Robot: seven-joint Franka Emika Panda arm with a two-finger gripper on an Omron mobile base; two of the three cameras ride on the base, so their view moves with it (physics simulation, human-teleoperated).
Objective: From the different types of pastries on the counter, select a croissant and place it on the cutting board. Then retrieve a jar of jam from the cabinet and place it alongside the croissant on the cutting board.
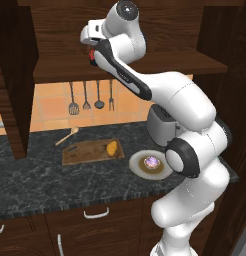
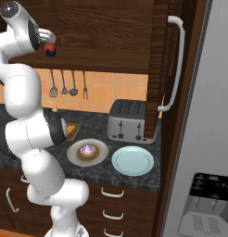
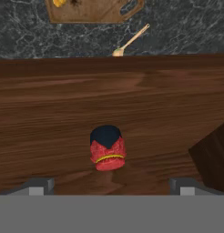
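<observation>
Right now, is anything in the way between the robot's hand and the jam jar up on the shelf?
Nothing visible is. In the hand view the jar of jam stands alone on the cabinet shelf, with bare wood between it and the end effector, whose fingertips stand wide apart on either side.

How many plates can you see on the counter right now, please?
2. The tan plate holding the purple-topped pastry sits right of the cutting board; the pale blue plate lies in front of the toaster. The arm may hide others.
</observation>
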